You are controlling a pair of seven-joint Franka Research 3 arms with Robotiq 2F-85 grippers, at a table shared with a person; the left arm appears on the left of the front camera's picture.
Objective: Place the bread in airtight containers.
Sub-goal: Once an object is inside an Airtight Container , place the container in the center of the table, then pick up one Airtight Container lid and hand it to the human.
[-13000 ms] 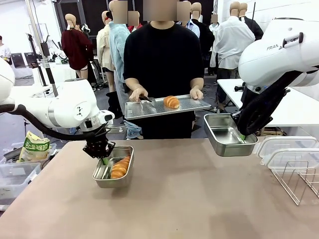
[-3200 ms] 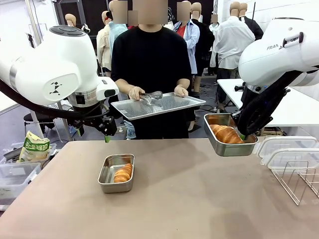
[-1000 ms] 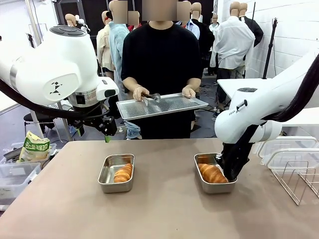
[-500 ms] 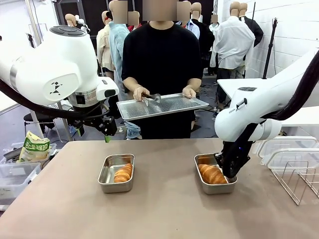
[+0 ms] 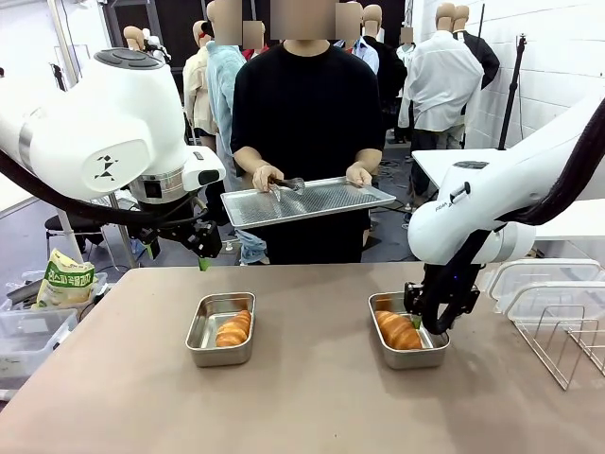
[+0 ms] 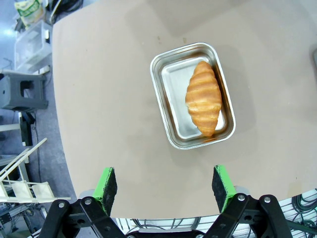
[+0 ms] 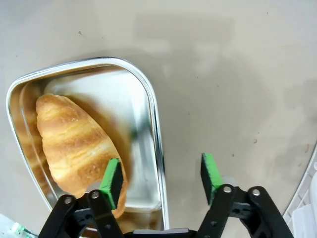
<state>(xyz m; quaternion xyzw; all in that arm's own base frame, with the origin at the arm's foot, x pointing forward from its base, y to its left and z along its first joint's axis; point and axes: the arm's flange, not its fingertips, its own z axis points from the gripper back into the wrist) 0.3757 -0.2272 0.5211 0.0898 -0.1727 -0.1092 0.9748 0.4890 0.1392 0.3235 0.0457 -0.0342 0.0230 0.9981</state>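
Two steel airtight containers stand on the table, each with one croissant of the bread in it. The left container (image 5: 196, 333) (image 6: 171, 84) holds a croissant (image 5: 233, 328) (image 6: 203, 97). My left gripper (image 5: 202, 257) (image 6: 165, 182) hangs open high above it, at the table's far edge. The right container (image 5: 416, 359) (image 7: 154, 124) holds the other croissant (image 5: 398, 329) (image 7: 74, 144). My right gripper (image 5: 423, 325) (image 7: 161, 177) is open and straddles that container's side wall, one finger (image 7: 113, 181) inside by the croissant and one finger (image 7: 210, 174) outside, both clear of the rim.
The person across the table holds a flat metal tray (image 5: 307, 200) with tongs (image 5: 284, 183) on it. Clear lids (image 5: 529, 284) and a wire rack (image 5: 567, 340) sit at the table's right. A snack bag (image 5: 64, 279) and a plastic bin (image 5: 28, 331) stand off the left edge.
My right gripper has come down and opened off the right container's wall; the container now stands on the table. The left arm has risen and moved sideways.
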